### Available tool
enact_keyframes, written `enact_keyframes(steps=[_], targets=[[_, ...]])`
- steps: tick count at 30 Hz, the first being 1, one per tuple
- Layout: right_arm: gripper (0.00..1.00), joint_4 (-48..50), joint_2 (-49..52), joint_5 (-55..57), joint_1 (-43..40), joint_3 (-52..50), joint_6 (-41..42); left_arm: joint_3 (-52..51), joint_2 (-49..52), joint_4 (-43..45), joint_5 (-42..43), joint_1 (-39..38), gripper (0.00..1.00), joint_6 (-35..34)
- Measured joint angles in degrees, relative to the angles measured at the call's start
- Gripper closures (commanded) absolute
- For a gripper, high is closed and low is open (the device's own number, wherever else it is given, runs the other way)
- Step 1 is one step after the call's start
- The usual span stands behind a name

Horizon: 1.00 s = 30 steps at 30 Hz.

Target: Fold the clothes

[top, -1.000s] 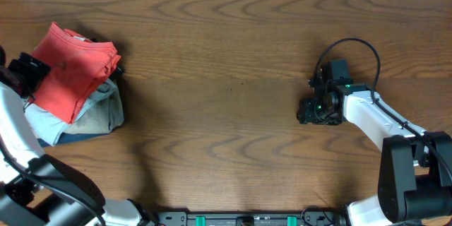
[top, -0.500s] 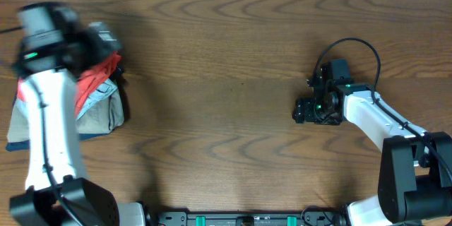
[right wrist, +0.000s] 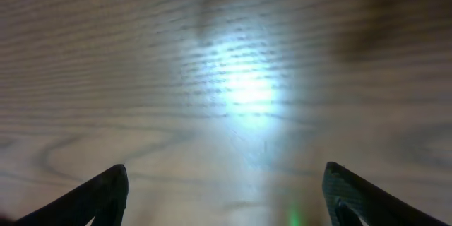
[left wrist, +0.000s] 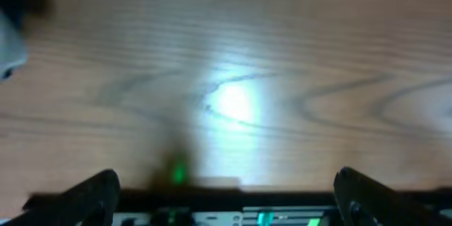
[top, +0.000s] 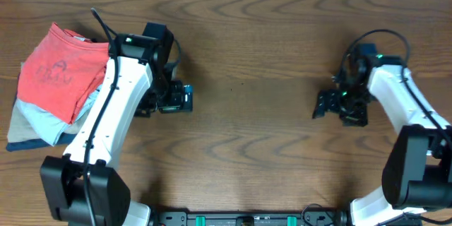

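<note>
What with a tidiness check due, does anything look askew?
The red shirt lies skewed atop the grey-blue garment, far left in the overhead view, their edges not lined up. Nothing else stands out.

The tabletop (top: 247,56) is brown wood with wavy grain, smooth and a bit shiny where the light hits it. The coral-red T-shirt (top: 56,74) is soft, matt cloth with some wrinkles. The left arm (top: 116,102) and right arm (top: 399,95) have smooth white covers that look like plastic.

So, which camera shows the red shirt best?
Overhead: the red shirt lies folded on top of the pile at the left, in plain sight. Both wrist views show table wood, no shirt.
</note>
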Motion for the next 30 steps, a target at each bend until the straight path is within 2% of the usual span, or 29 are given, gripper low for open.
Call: enact_keyframes(steps=[3, 6, 7, 15, 18, 25, 30], targets=[[0.11, -1.4, -2.16, -0.76, -0.76, -0.44, -1.29, -2.23, -4.11, 1.97, -0.85, 0.02, 0.02, 0.02], [0.04, 0.31, -7.23, -1.49, -0.9, -2.23, -2.16, -6.6, -12.72, 5.81, -1.55, 0.0, 0.02, 0.04], [0.01, 1.55, -10.21, -1.6, -0.96, -3.41, -2.45, -8.5, -16.85, 7.76, -1.9, 0.0, 0.02, 0.0], [0.01, 19.45, -40.09, -2.01, -0.94, -17.14, -3.04, -25.55, -52.52, 22.25, -5.73, 0.02, 0.02, -0.04], [0.01, 21.38, -50.88, -2.08, -0.94, -21.18, -3.02, -30.64, -64.37, 25.16, -6.51, 0.02, 0.02, -0.04], [0.01, 16.15, -64.04, -2.19, -0.94, -23.17, -3.06, -32.46, -77.85, 24.74, -6.88, 0.02, 0.02, -0.04], [0.01, 13.14, -67.1, -2.21, -0.94, -23.19, -3.21, -32.46, -80.46, 24.26, -6.91, 0.02, 0.02, -0.04]])
